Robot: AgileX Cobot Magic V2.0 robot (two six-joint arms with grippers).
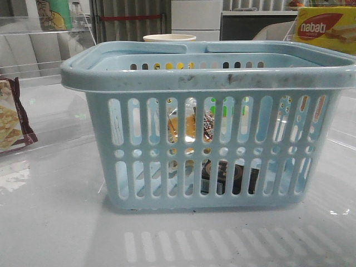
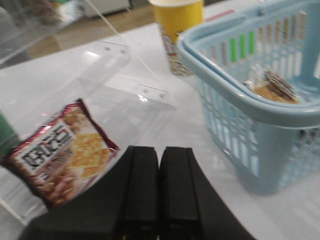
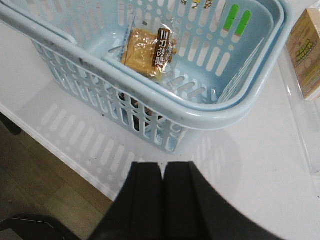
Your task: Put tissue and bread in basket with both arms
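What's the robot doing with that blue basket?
Right now nothing is being held. The bread lies inside the basket, and a dark pack that looks like the tissue sits at the bottom behind the slots. Both the left gripper and right gripper are outside the basket with jaws closed and empty.

Scuffed light blue plastic basket [image 1: 208, 72], clear glossy bread [image 3: 147, 50] wrapper, glossy white table [image 1: 55, 222]

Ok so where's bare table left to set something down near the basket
Bare table lies in front of the basket, and between it and the snack bag on the left. Behind is crowded: a cup. Inside, the bread and tissue take up part of the floor.
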